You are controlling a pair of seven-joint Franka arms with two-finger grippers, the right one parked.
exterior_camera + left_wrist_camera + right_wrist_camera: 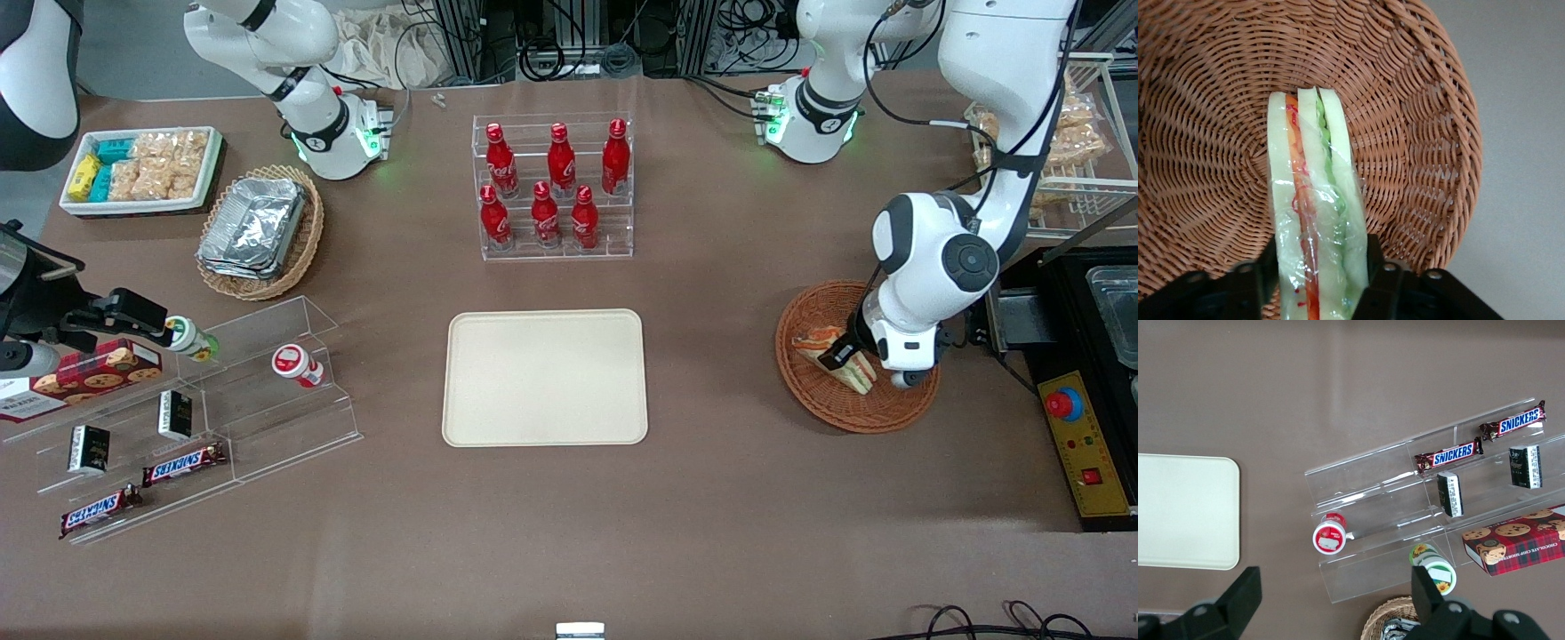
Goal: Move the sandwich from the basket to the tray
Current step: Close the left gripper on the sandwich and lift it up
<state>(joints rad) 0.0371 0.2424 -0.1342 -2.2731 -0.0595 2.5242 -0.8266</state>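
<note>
End effector clamps sandwich — inside basket.

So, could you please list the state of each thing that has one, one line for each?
pincer: over the basket, shut on the sandwich.
sandwich: wrapped in clear film, standing on edge, gripped on both sides.
basket: no other sandwich lies in it.
tray: nothing on it.
cola bottles: six, upright in their clear rack, caps on.
</note>
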